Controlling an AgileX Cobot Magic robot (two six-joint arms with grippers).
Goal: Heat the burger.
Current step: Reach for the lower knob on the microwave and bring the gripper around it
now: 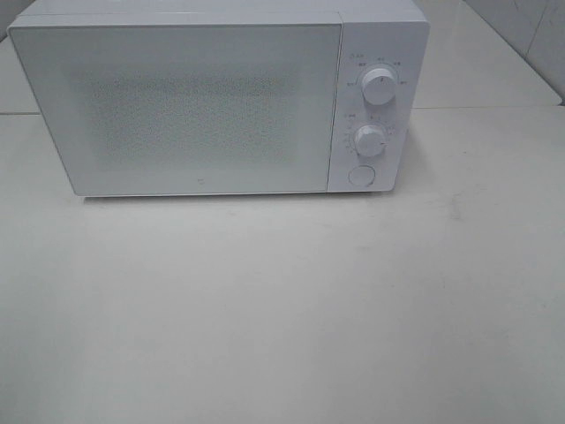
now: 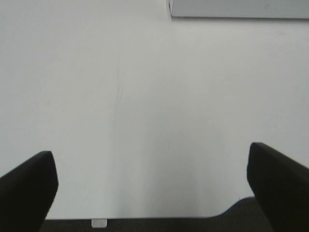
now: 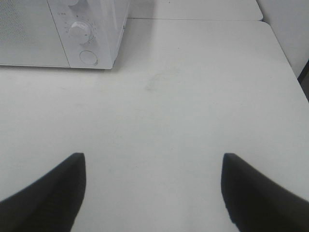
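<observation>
A white microwave (image 1: 203,97) stands at the back of the table with its door shut. It has two knobs, an upper one (image 1: 380,87) and a lower one (image 1: 370,140), and a round button (image 1: 360,175) on its right panel. The burger is out of view in every frame. My left gripper (image 2: 149,193) is open and empty over bare table, with the microwave's lower edge (image 2: 236,9) far ahead. My right gripper (image 3: 153,193) is open and empty, with the microwave's control panel (image 3: 82,34) ahead. Neither gripper shows in the exterior high view.
The white table (image 1: 282,309) spreads in front of the microwave. A table seam (image 1: 485,108) runs to the right of it, and a wall (image 1: 530,35) rises at the far right. The table's right edge (image 3: 289,72) shows in the right wrist view.
</observation>
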